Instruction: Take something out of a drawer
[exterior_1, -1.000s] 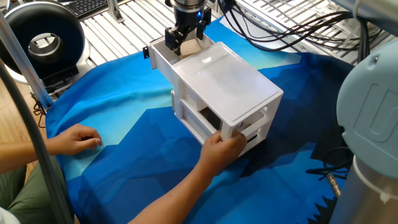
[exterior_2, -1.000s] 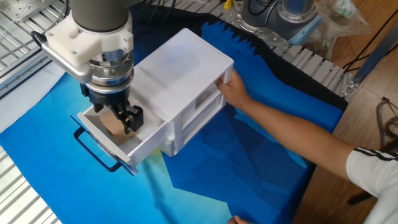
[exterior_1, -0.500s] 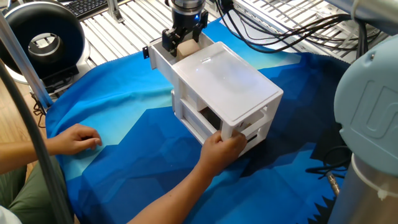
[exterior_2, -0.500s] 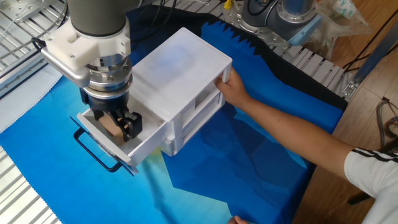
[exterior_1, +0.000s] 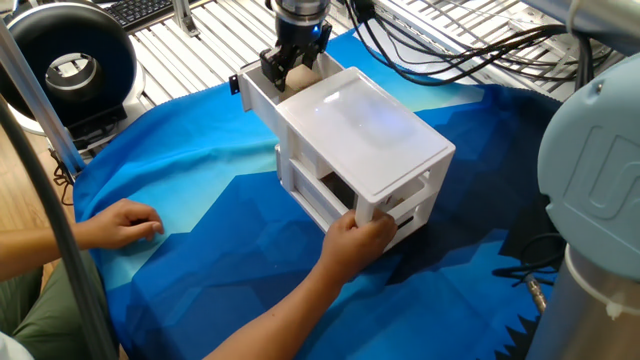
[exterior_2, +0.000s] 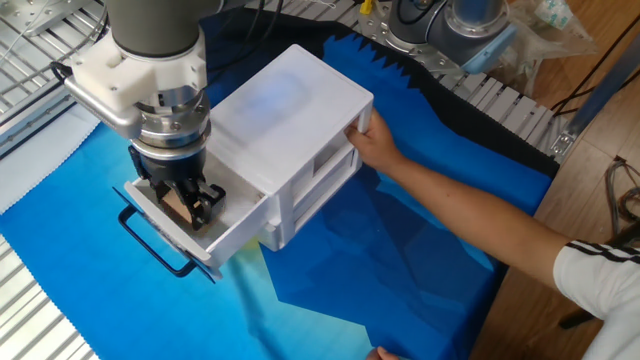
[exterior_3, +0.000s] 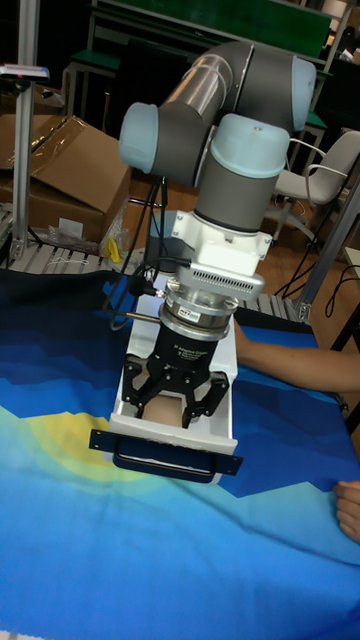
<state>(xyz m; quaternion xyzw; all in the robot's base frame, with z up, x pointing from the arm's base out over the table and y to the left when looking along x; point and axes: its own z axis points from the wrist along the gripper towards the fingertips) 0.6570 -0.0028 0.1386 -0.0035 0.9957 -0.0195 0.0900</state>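
Observation:
The white cabinet (exterior_1: 360, 130) stands on the blue cloth with its top drawer (exterior_1: 250, 92) pulled out toward the black handle (exterior_2: 150, 240). A small tan cube (exterior_2: 180, 207) lies inside the drawer (exterior_2: 235, 230). My gripper (exterior_2: 186, 197) reaches down into the drawer with its black fingers pressed on either side of the cube. In the tall fixed view the gripper (exterior_3: 172, 398) straddles the cube (exterior_3: 170, 406) just behind the drawer front (exterior_3: 170, 432). From the one fixed view only the cube's top (exterior_1: 298, 76) shows between the fingers of the gripper (exterior_1: 293, 68).
A person's hand (exterior_1: 360, 235) holds the cabinet's far end, and their other hand (exterior_1: 125, 220) rests on the cloth. A black round device (exterior_1: 65, 65) sits at the back left. Cables trail behind the arm, and a cardboard box (exterior_3: 60, 170) stands off the table.
My gripper has sunk lower into the drawer, and its fingers have drawn in against the cube. The cabinet and the person's hands have stayed put.

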